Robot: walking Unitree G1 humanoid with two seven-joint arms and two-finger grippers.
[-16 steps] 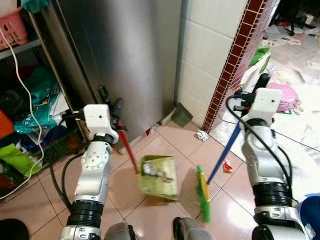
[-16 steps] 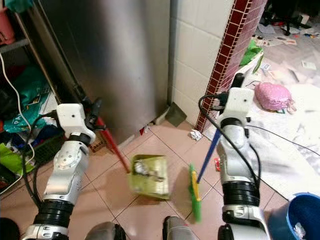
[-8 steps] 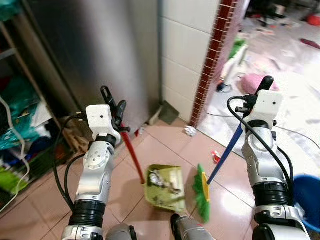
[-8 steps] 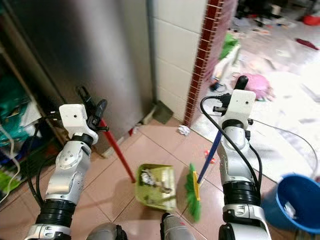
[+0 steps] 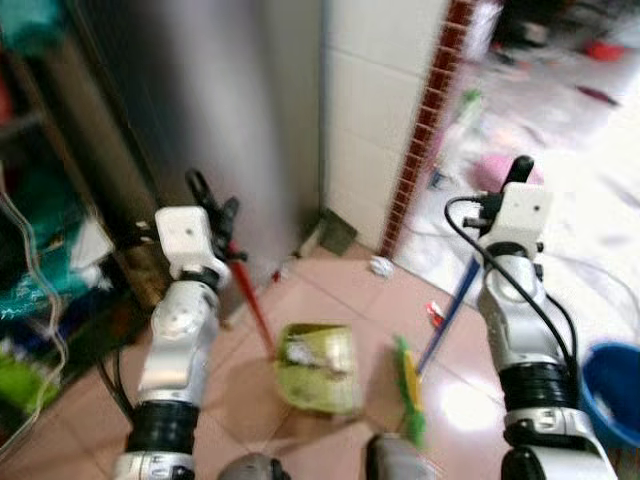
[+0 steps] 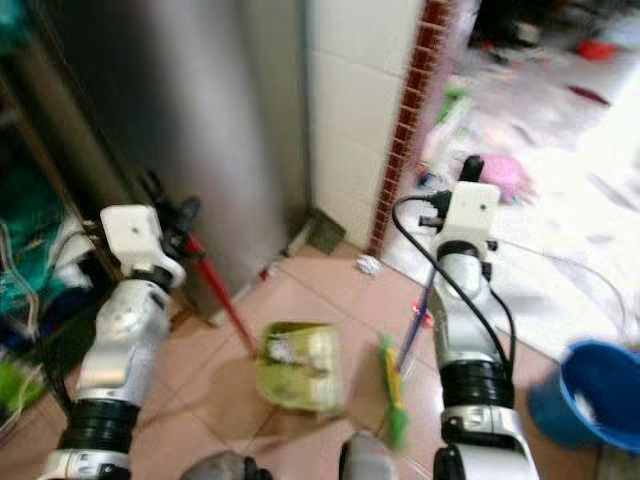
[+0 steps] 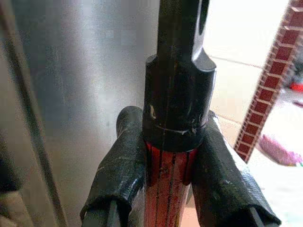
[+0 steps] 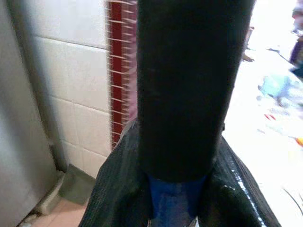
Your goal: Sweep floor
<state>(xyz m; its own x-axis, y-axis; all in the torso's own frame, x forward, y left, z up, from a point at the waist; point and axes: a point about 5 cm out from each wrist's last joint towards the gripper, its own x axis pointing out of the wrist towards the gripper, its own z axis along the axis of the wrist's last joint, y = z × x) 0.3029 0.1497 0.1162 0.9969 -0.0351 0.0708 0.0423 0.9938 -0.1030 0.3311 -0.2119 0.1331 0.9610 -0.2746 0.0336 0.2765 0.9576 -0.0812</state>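
You are holding two tools at once. Your left end effector (image 7: 166, 165) is pinching the red handle (image 5: 252, 312) of the green dustpan (image 5: 320, 366), with one finger (image 7: 120, 165) on each side of the stick. Your right end effector (image 8: 177, 189) is squeezing the blue handle (image 5: 446, 318) of the green broom (image 5: 408, 388) near its black top end.

Both sticks are probably stiff and light, but long, so the far ends will likely swing wide when you are turning your wrists. Holding near the top gives reach, yet less push, so go slow.

The dustpan is hanging just above the pink tile floor (image 5: 330, 300), right in front of you, with crumpled trash already inside. Its handle is leaning up and back toward your left end effector. The broom head is standing just beside the pan, on its right. The broom's stick is slanting up and to the right, toward your right end effector.

A white paper ball (image 5: 380, 266) and a small red scrap (image 5: 434, 314) are lying on the floor further ahead, near the brick wall edge (image 5: 425, 130). A blue bucket (image 5: 612, 380) is standing at your right.
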